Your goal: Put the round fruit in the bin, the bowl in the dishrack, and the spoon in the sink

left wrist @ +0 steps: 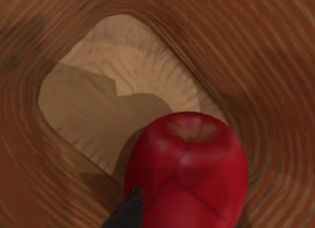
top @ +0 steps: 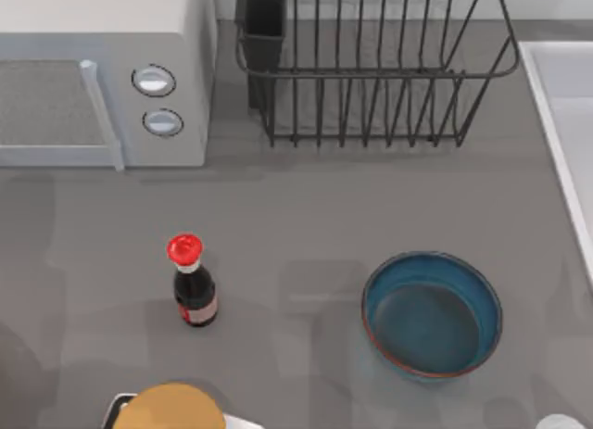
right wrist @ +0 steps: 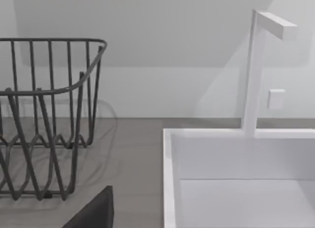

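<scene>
In the left wrist view the round fruit sits just in front of a dark fingertip of the left gripper, over the open mouth of a brown wood-grained bin with a pale floor; I cannot tell whether the jaws grip it or have let go, since so little of them shows. It looks poised above the bin rather than lying on its floor, so the fruit step reads as nearly done. The right gripper, a dark finger edge in its wrist view, hangs near the bench between the dishrack and the sink, carrying nothing I can see; its jaw state is unclear. The bowl stands empty on the bench right of centre, well short of the far rack, so bowl and spoon remain.
</scene>
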### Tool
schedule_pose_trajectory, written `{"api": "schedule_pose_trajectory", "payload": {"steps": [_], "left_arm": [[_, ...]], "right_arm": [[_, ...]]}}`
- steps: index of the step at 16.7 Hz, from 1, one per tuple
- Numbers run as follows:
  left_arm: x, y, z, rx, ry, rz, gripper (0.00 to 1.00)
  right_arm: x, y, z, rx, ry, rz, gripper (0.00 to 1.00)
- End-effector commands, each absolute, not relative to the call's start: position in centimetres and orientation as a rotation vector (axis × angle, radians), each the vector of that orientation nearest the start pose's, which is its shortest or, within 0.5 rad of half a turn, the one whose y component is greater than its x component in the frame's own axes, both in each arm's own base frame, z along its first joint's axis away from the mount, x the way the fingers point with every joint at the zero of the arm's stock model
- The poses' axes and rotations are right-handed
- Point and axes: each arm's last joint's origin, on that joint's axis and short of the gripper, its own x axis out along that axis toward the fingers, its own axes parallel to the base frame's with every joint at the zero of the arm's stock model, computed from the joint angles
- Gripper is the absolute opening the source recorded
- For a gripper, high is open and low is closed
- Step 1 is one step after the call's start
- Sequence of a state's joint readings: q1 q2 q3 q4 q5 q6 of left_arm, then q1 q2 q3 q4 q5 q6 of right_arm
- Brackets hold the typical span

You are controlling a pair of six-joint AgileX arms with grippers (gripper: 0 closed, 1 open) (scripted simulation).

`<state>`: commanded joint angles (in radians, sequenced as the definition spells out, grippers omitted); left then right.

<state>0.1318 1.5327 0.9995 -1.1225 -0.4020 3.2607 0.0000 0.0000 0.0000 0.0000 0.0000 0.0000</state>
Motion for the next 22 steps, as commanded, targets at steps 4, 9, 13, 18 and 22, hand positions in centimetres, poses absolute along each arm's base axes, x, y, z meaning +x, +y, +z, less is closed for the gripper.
{"api": "schedule_pose_trajectory", "payload": {"steps": [4, 9, 13, 18, 22], "left_arm": [[24.5, 4.6, 19.5, -1.867, -0.388, 2.137, 1.0], [24.5, 4.6, 19.5, -1.867, -0.386, 2.136, 1.0], [23.3, 4.4, 19.6, -2.021, -0.506, 2.087, 1.0], [19.8, 3.6, 19.3, -2.526, -0.899, 1.897, 1.0], [16.9, 2.7, 18.4, -3.1, -1.349, 1.616, 1.0]], "right_arm": [[10.6, -0.1, 16.0, 0.0, 0.0, 0.0, 1.0], [10.6, -0.1, 16.0, 0.0, 0.0, 0.0, 1.0], [10.6, -0.1, 16.0, 0.0, 0.0, 0.0, 1.0], [10.6, -0.1, 16.0, 0.0, 0.0, 0.0, 1.0], [10.6, -0.1, 16.0, 0.0, 0.0, 0.0, 1.0]]}}
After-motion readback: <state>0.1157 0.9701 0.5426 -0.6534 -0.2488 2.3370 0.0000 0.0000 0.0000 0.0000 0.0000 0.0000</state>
